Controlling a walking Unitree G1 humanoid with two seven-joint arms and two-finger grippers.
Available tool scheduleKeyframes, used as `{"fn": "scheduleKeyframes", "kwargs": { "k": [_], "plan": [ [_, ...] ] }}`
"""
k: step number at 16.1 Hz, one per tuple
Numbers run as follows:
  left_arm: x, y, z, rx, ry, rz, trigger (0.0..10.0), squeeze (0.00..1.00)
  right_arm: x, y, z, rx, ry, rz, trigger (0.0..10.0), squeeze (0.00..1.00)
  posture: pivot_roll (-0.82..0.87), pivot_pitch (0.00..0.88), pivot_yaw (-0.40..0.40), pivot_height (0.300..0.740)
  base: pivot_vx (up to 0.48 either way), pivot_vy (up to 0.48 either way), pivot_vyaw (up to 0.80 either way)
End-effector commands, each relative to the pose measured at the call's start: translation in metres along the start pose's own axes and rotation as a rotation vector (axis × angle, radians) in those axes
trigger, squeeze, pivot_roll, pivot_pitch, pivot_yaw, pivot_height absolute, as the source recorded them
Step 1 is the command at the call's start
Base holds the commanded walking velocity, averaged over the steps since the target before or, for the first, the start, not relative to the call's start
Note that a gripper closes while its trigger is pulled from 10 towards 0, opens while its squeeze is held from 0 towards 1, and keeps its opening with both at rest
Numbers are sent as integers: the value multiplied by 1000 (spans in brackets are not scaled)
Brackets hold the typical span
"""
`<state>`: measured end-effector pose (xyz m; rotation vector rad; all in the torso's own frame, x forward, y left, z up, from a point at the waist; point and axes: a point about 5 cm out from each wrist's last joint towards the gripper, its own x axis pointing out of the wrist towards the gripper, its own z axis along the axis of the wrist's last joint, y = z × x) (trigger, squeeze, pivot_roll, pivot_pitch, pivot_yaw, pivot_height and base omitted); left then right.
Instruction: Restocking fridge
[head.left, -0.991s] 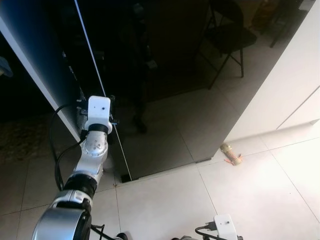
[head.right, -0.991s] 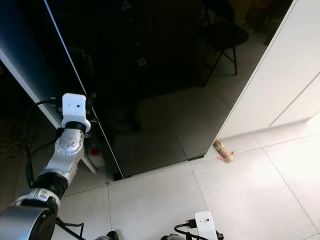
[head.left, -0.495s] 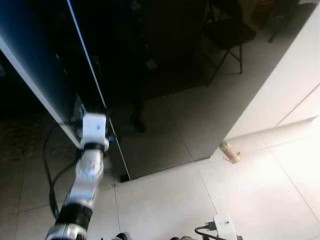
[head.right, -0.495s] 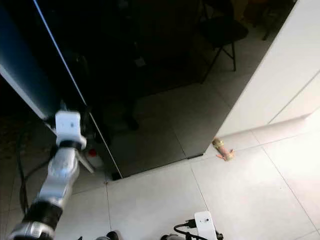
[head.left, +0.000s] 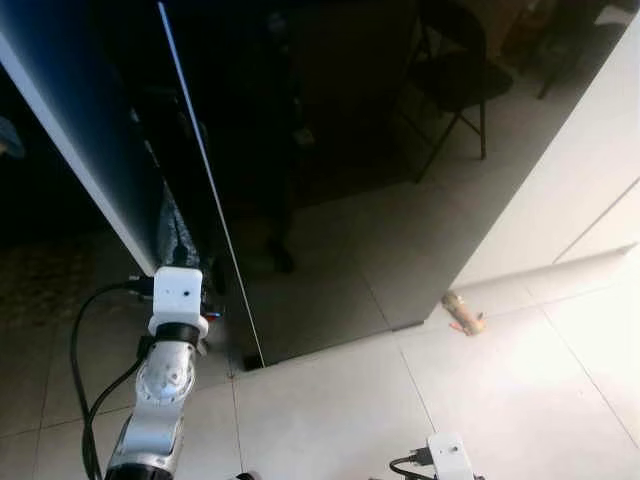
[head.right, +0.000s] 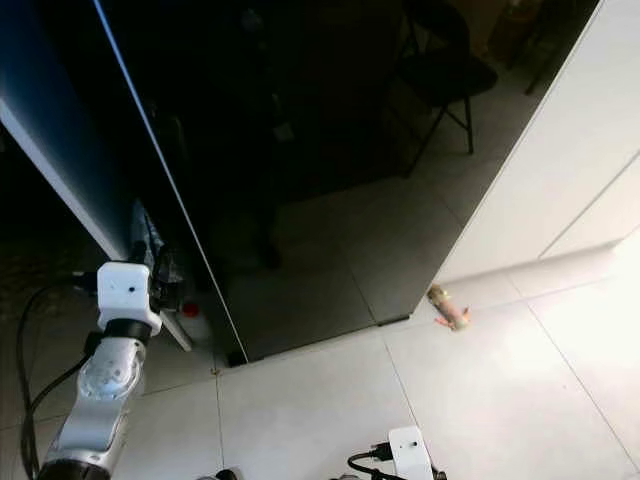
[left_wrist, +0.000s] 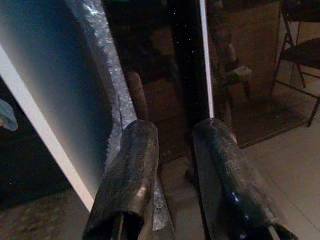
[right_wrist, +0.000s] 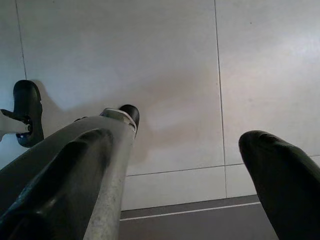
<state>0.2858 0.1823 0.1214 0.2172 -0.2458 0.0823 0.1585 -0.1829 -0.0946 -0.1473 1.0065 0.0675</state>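
Note:
The fridge's black glossy door (head.left: 300, 150) is shut, its thin pale edge (head.left: 205, 190) running down to the floor. My left arm (head.left: 165, 380) reaches to the lower part of that edge. In the left wrist view, my left gripper (left_wrist: 175, 127) is open by a narrow gap, and the door edge (left_wrist: 204, 60) stands just beyond its fingers (left_wrist: 135, 150). Bubble wrap (left_wrist: 107, 85) is in the gap between the fridge and the side panel on the left. A white bottle with a red cap (head.right: 190, 320) stands low beside the door. My right gripper (right_wrist: 185, 165) hangs open over floor tiles, holding nothing.
A small brown object (head.left: 462, 310) lies on the tiles by the foot of a white cabinet (head.left: 580, 180) on the right. A dark folding chair (head.left: 455, 75) shows in the door's sheen. Pale floor tiles (head.left: 330, 410) spread in front. My black foot (right_wrist: 27, 112) shows below.
My left arm has drawn back towards me. The head camera has shifted slightly.

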Motion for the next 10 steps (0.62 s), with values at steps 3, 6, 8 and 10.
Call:
{"fn": "scheduleKeyframes", "kwargs": {
  "k": [3, 6, 8, 10],
  "plan": [
    [-5, 7, 1, 10, 16, 1, 10000, 0, -2, 0, -11, -7, 37, 7, 10000, 0, -140, 93, -26, 740, 0, 0, 0],
    [-6, 5, 2, 7, 23, 0, 10000, 0, -2, 0, -12, -10, 40, 9, 10000, 0, -139, 88, -26, 740, 0, 0, 0],
    [-7, 2, 3, 1, 26, -8, 10000, 0, -2, 0, -12, -11, 41, 9, 10000, 0, -139, 91, -27, 740, 0, 0, 0],
    [-7, 2, 4, -2, 28, -8, 10000, 0, -2, 0, -12, -11, 41, 10, 10000, 0, -138, 104, -29, 740, 0, 0, 0]
  ]
}}
